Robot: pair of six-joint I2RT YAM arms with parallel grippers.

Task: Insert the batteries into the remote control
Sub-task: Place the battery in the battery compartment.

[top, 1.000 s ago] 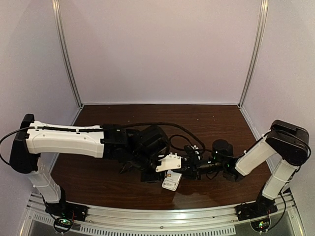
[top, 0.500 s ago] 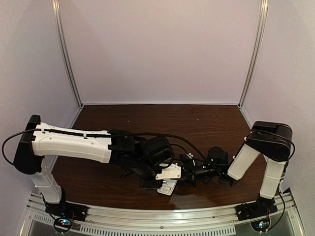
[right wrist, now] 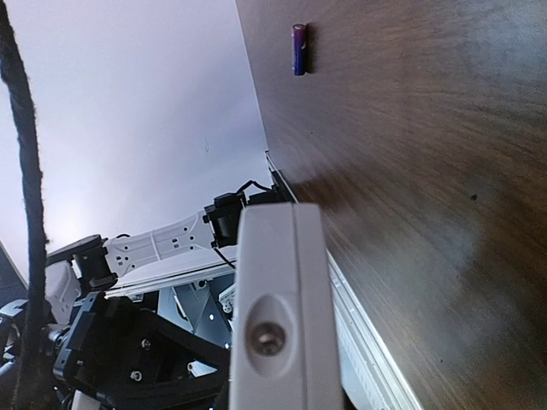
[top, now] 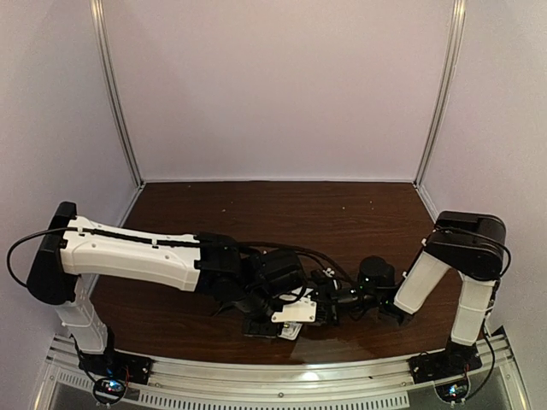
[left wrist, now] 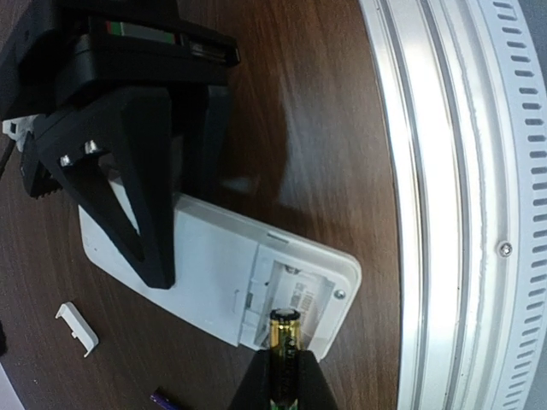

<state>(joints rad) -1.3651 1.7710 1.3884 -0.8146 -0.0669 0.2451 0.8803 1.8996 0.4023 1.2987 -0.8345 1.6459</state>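
The white remote control (left wrist: 205, 265) is held back up above the table, its battery bay (left wrist: 299, 295) open at the end nearest the rail. My right gripper (top: 325, 309) is shut on the remote; its black fingers (left wrist: 137, 188) clamp the other end, and the remote's end (right wrist: 278, 307) fills the right wrist view. My left gripper (left wrist: 285, 371) is shut on the yellowish-gold battery (left wrist: 285, 329), whose tip is just over the edge of the open bay. The dark bluish battery (right wrist: 298, 49) lies loose on the table and shows at the bottom edge of the left wrist view (left wrist: 167, 399).
A small white battery cover (left wrist: 77, 327) lies on the brown table (top: 342, 213) beside the remote. The metal rail (left wrist: 444, 171) of the table's near edge runs close to the remote's open end. Both arms crowd the front centre (top: 299, 299).
Both grippers and the remote have moved toward the near edge, still above the table. The right arm still reaches in to the centre. The left gripper has come right, with the gold battery at the bay.
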